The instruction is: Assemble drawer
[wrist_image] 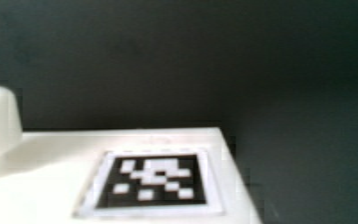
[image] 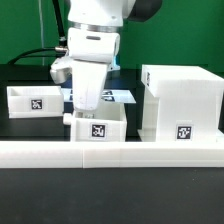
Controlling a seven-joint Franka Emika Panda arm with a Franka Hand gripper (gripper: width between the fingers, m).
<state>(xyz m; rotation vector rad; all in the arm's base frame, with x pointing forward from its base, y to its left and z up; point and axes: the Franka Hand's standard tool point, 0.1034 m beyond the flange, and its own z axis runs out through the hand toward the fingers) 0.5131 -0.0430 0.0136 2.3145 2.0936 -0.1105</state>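
Exterior view: tool (image: 89, 107) hung low over middle tray (image: 100, 127) beside rail (image: 110, 152) at worktop (image: 25, 76) edge; couldn't tell its grip. Tray looked light, stiff, slick; pinch one thin wall.

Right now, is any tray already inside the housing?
No, the far tray and the near tray both stand outside the housing.

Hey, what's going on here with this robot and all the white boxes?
A robot arm is partway through putting a drawer unit together. Its claw is lowered at the middle tray, though I can't tell if it has a grip. A second tray sits apart on the exterior view's left, and the large housing stands on the right. Neither tray is in the housing yet.
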